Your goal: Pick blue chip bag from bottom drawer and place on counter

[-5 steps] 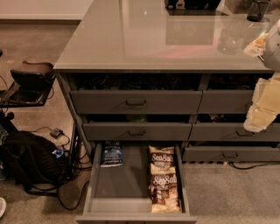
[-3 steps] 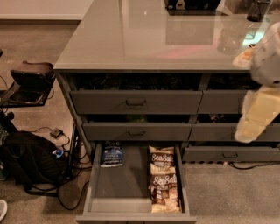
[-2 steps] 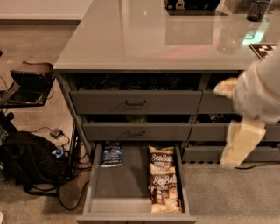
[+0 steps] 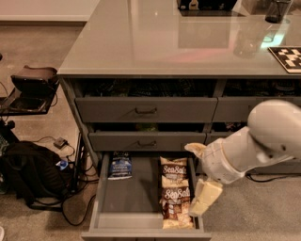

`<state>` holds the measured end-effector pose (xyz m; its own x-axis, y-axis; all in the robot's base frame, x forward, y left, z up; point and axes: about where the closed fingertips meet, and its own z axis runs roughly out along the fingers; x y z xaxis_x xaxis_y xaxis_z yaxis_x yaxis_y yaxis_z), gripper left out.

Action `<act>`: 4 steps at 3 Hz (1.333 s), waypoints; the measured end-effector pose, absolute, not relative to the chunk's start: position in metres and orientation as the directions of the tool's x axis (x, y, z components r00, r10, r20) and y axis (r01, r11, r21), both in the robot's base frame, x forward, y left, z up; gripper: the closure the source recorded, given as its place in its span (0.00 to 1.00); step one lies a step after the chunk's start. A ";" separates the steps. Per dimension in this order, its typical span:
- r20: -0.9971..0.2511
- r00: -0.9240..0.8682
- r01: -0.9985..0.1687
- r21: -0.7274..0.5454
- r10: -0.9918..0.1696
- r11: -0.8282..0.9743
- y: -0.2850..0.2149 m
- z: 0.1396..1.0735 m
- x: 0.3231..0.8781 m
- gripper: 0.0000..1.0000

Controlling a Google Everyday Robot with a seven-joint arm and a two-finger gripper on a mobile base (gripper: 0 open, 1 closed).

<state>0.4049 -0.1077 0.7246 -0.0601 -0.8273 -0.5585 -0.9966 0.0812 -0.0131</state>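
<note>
The bottom drawer [image 4: 141,221] stands pulled open below the counter [image 4: 155,42]. The blue chip bag [image 4: 120,165] lies flat at the drawer's back left corner, dark navy with white lettering. My gripper [image 4: 204,197] hangs on the white arm [image 4: 254,146] at the drawer's right edge, over its right wall and beside the brown bags, well right of the blue bag.
Two brown-and-cream "Sea Salt" bags [image 4: 175,193] lie in a row along the drawer's right side. Two handled drawers [image 4: 146,111] sit above. A black backpack [image 4: 28,174] and cables lie on the floor to the left. A checkered marker [image 4: 288,57] and a dark cup [image 4: 276,10] are on the counter.
The arm has swung down and to the left from beside the counter's right end, and the gripper has come down to the open drawer's right edge. The bags have not moved.
</note>
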 end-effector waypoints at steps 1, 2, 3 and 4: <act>-0.675 -0.035 -0.996 -0.035 -0.737 0.079 -0.065 0.671 0.446 0.00; -0.754 -0.001 -0.987 -0.105 -0.657 0.122 -0.034 0.627 0.505 0.00; -0.792 -0.002 -0.977 -0.130 -0.611 0.172 -0.017 0.585 0.544 0.00; -0.787 -0.034 -0.975 -0.109 -0.616 0.194 -0.003 0.541 0.570 0.00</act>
<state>0.5699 -0.0028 0.5406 -0.0344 -0.6158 -0.7871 -0.9750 0.1936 -0.1088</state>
